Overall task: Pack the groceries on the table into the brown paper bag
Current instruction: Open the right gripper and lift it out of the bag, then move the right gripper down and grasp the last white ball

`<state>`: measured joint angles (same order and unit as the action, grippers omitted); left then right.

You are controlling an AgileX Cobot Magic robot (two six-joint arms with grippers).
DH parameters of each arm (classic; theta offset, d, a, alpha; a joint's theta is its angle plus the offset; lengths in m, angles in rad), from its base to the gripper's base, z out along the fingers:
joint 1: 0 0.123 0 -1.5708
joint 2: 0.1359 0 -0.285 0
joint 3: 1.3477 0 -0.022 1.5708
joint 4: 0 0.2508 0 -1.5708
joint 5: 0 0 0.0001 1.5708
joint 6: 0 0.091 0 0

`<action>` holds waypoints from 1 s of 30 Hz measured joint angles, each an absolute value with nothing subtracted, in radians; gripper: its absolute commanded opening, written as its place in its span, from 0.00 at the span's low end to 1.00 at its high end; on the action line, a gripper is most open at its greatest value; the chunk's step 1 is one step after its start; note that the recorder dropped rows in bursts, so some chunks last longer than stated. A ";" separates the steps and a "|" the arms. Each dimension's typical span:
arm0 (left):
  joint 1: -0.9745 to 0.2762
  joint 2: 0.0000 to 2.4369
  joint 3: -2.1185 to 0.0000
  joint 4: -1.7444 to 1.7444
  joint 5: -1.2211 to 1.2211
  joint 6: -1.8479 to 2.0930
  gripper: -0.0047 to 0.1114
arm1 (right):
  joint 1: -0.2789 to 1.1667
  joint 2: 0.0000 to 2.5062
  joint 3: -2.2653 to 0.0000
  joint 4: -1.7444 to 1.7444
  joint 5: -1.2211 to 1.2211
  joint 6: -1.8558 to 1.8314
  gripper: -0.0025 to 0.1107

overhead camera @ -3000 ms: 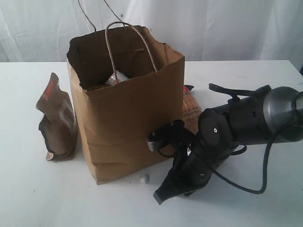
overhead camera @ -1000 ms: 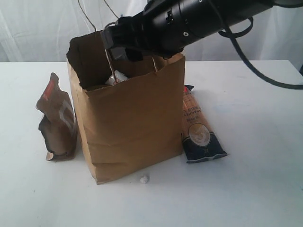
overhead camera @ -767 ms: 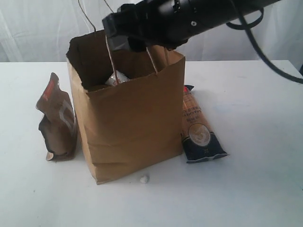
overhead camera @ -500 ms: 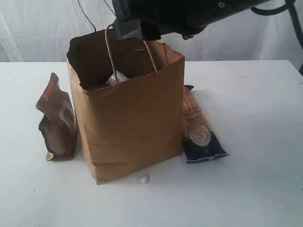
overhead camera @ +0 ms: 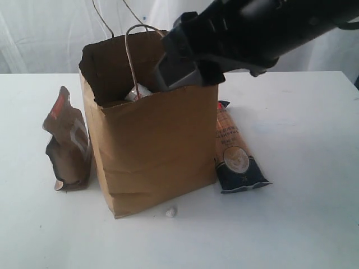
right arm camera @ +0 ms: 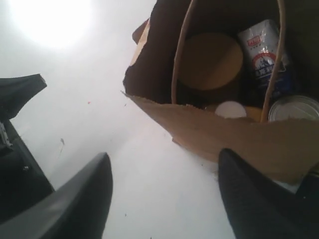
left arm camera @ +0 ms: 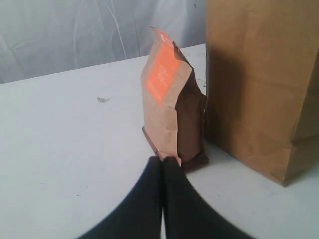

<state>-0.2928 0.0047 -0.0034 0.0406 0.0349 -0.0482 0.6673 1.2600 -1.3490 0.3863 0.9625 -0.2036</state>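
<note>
Now, step in hand: four groceries are in the bag and two are outside, so I judge the packing more than half done.
Brown paper bag (overhead camera: 151, 151): it stands upright on the table (overhead camera: 303, 224) with the mouth wide open, so things can go in from above.
Inside the bag: gold-lidded clear jar (right arm camera: 212, 59), small white-blue carton (right arm camera: 264, 50), silver-lidded clear can (right arm camera: 294, 107) and white-capped yellow grain bottle (right arm camera: 230, 109), all upright and close together, which saves room.
Dark-brown pouch (overhead camera: 68, 143): it stands just beside the bag, on the left arm's side, not yet packed.
Long orange-navy packet (overhead camera: 235, 151): it leans upright against the bag's other side, probably too long to stand alone.
Right gripper (right arm camera: 163, 157): above the bag's rim, jaws well apart, nothing between them; it seems free for the next pick.
Left gripper (left arm camera: 162, 162): low over the table, near the pouch and pointing at it, fingers pressed together and empty; probably waiting.
</note>
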 measured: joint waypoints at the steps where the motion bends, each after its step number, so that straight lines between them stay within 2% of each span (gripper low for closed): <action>1: -0.293 0.005 -0.003 0.041 0.035 -0.048 0.04 | 0.667 1.244 -1.331 0.390 0.963 -0.204 0.53; 13: -0.293 0.005 -0.003 0.041 0.035 -0.048 0.04 | 0.672 1.145 -0.950 0.399 0.856 -0.212 0.53; 21: -0.293 0.005 -0.003 0.041 0.035 -0.048 0.04 | 0.757 1.165 -0.755 0.399 0.596 -0.204 0.53; 30: -0.293 0.005 -0.003 0.041 0.035 -0.048 0.04 | 0.822 1.310 -0.667 0.399 0.340 -0.167 0.53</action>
